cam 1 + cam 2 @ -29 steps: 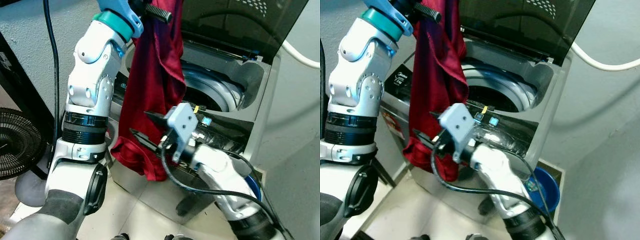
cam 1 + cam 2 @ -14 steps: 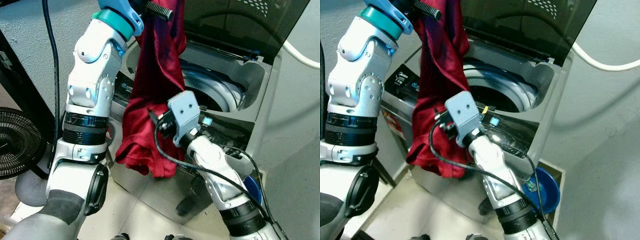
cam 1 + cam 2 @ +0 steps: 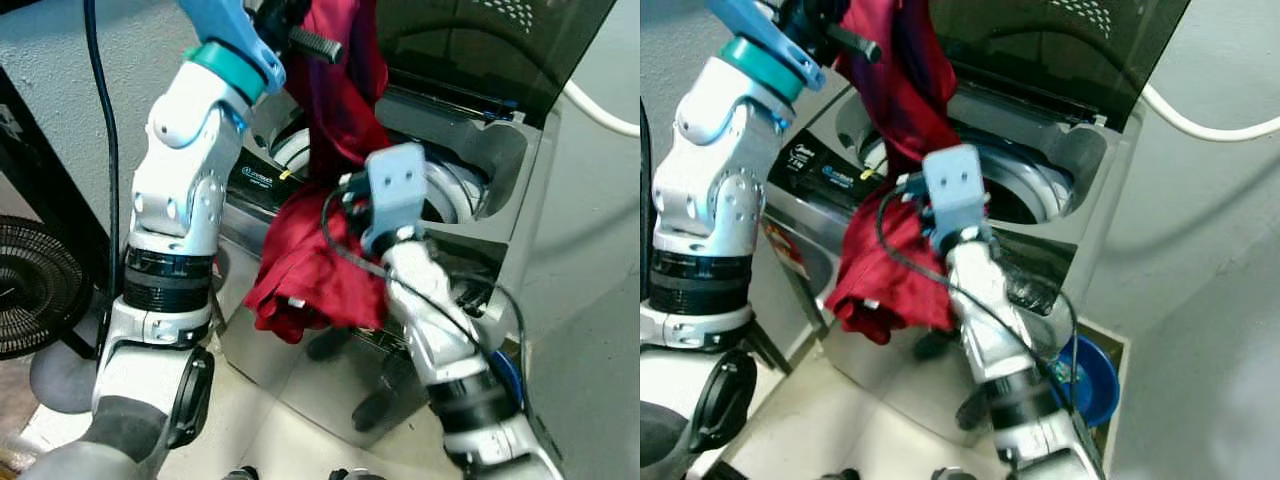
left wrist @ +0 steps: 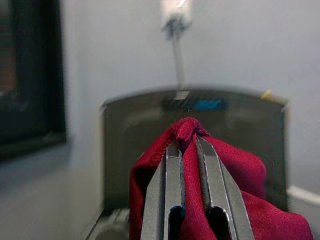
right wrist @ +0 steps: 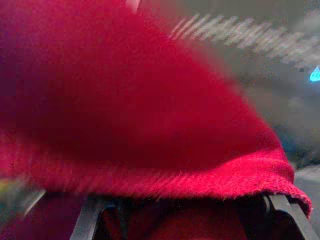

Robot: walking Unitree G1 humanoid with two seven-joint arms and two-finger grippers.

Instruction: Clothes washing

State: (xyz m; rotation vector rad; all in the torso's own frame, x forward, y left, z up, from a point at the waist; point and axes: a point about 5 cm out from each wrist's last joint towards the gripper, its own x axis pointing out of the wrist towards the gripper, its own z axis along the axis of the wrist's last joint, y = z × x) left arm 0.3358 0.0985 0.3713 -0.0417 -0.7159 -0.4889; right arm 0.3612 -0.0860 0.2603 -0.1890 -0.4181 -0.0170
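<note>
Your left arm (image 3: 185, 200) is the biggest thing here: it stands tall at 9 o'clock, forearm straight up, wrist bent over toward the washing machine (image 3: 520, 200). Your right arm (image 3: 440, 330) rises from 5 o'clock and leans in toward the middle, its grey wrist camera box (image 3: 395, 190) right at the machine's front rim.

The top-loader has its dark lid (image 3: 480, 50) flipped up. The drum opening (image 3: 450, 200) looks dark inside, so I can't tell you what's in there. A blue basin (image 3: 1095, 385) sits on the floor beside the machine at 5 o'clock.

The red garment (image 3: 315, 270) hangs from 12 o'clock, draping over the front rim and bunching outside the machine near the centre.

Your left gripper (image 4: 189, 145) is clenched on a fold of the cloth, the fingers (image 4: 172, 190) pinching it tight. Your right gripper (image 5: 180, 212) is buried under the fabric, which drapes over the fingers (image 5: 85, 222); can't tell whether it's clamped or loose.
</note>
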